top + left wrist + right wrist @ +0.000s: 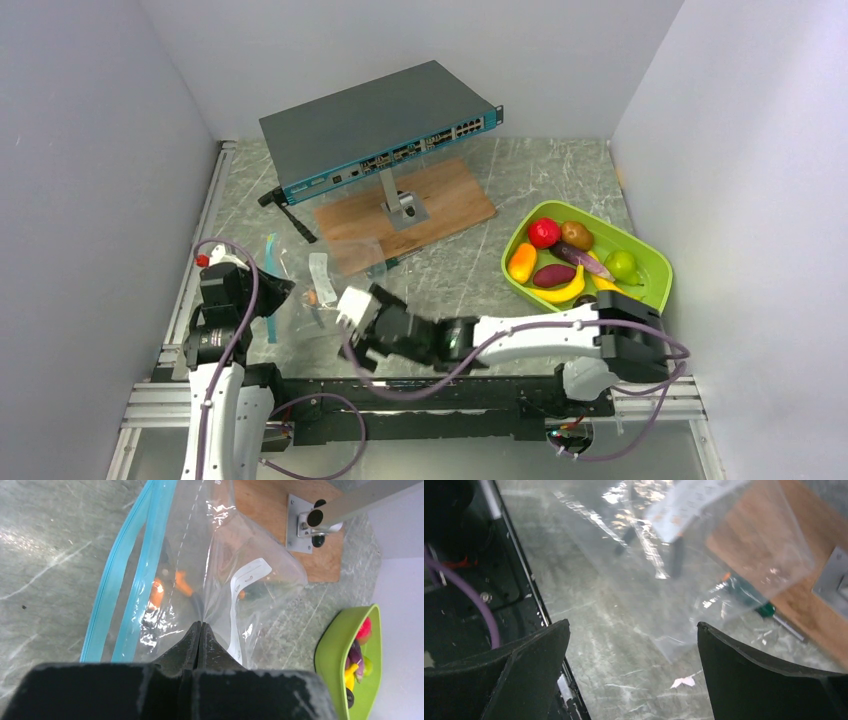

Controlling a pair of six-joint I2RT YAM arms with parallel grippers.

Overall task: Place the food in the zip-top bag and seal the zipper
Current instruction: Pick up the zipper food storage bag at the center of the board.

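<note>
Marble-patterned table [450,280], walled on three sides. Grey network switch [370,130], raised on a metal post at the rear. Wooden board [450,205] under that post. Lime-green tray [655,275], at the table's right side, well apart from the bag. Zip-top bag [310,290], clear and crinkled, on the table's left front area between the two arms, with its far corner over the board's edge. Left gripper [200,627], fingers pressed together and pinching a gathered fold of the bag's film. Right gripper [633,625], fingers spread wide, gripping nothing, near the bag's near corner. Zipper [130,570], a teal-blue strip along the bag's left edge. Food in the tray: yellow banana [565,292], purple eggplant [580,258], reddish piece [553,275], green pear [621,264], red apple [543,232], brown round fruit [576,234], orange piece [521,262]. Orange patch [157,592] seen through the bag film, possibly an item inside; too blurred to identify.
</note>
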